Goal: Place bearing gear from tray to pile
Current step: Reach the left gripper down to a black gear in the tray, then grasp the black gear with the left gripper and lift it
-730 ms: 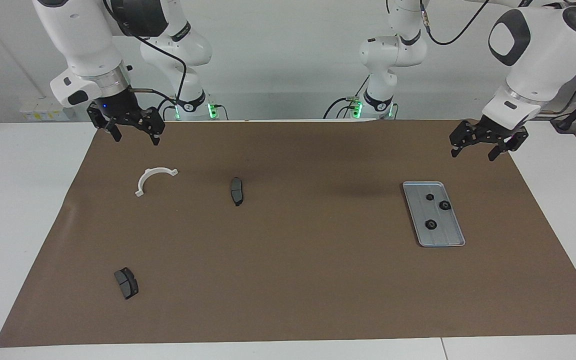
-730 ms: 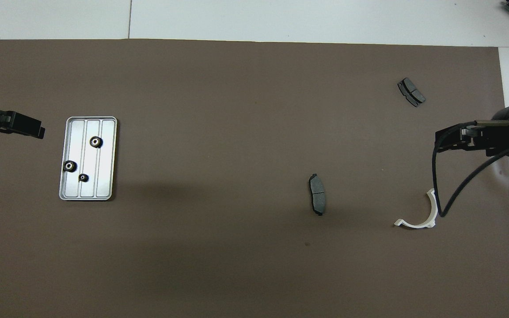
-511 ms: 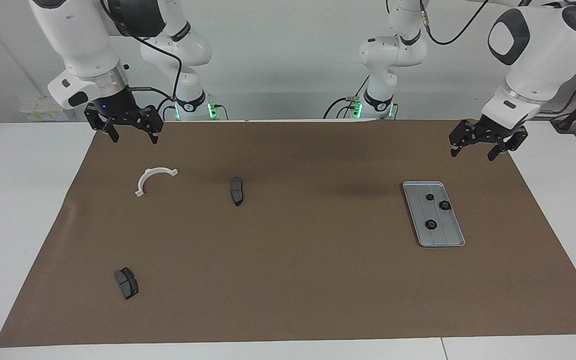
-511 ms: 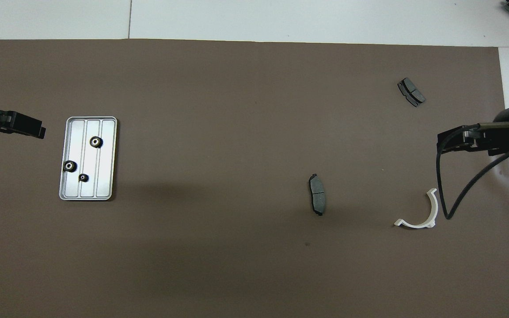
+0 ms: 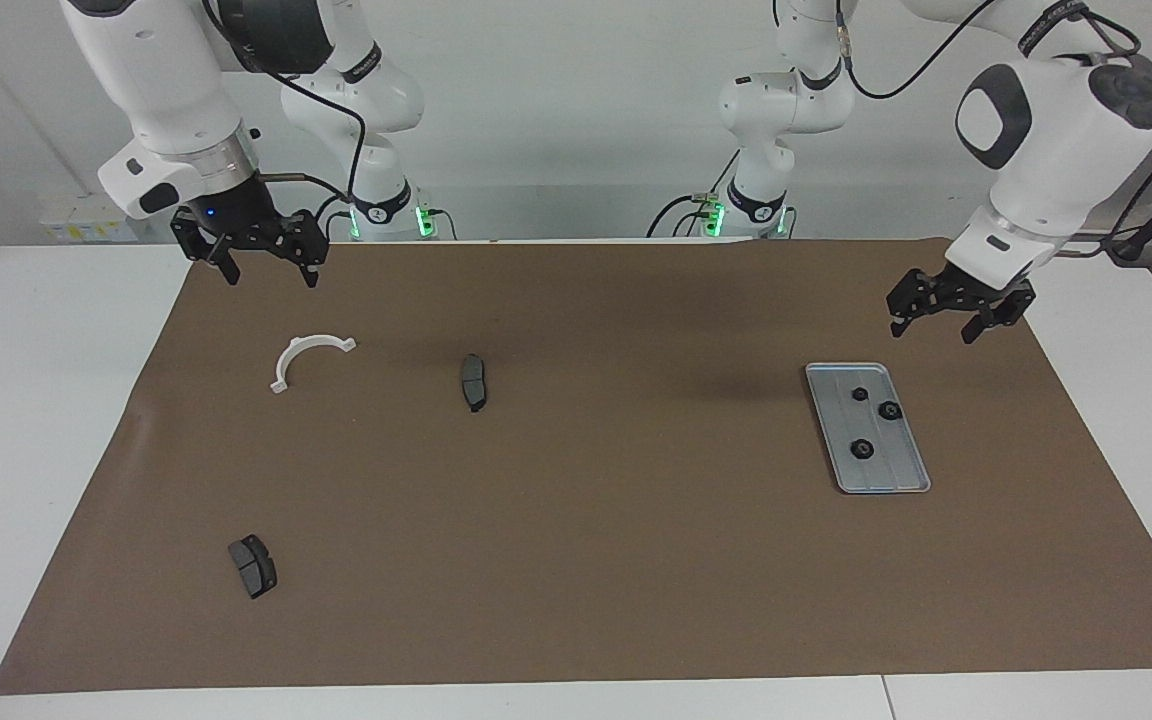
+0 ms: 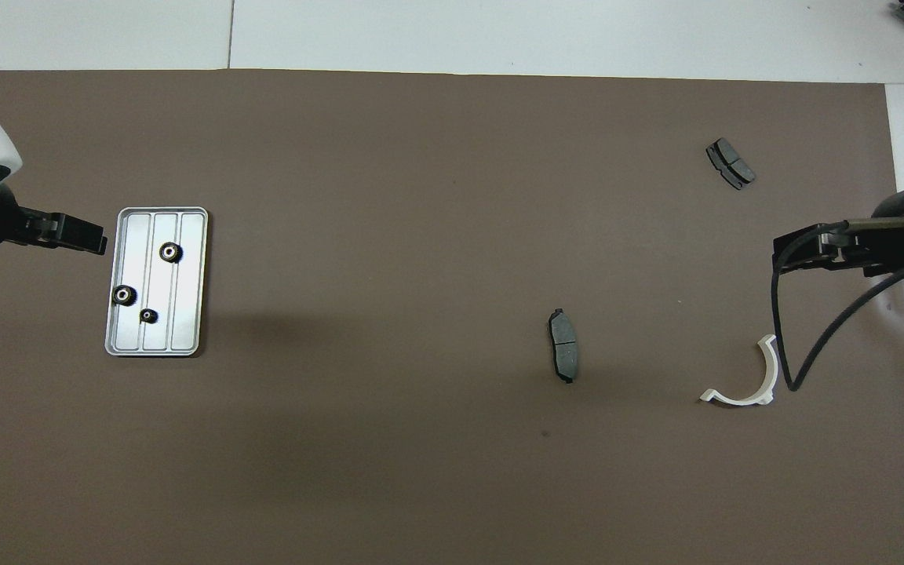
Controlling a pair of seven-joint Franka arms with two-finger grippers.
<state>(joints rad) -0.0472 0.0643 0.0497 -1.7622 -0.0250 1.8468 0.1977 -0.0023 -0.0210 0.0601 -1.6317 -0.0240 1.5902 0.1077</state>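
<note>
Three bearing gears [image 5: 863,449] lie in the tray [image 5: 901,482] toward the tabletop's left-arm end. The left end effector [image 5: 939,318], held wide and empty, should be centred squarely over one gear before being lowered. The right end effector [image 5: 263,259] is kept waiting, wide.
</note>
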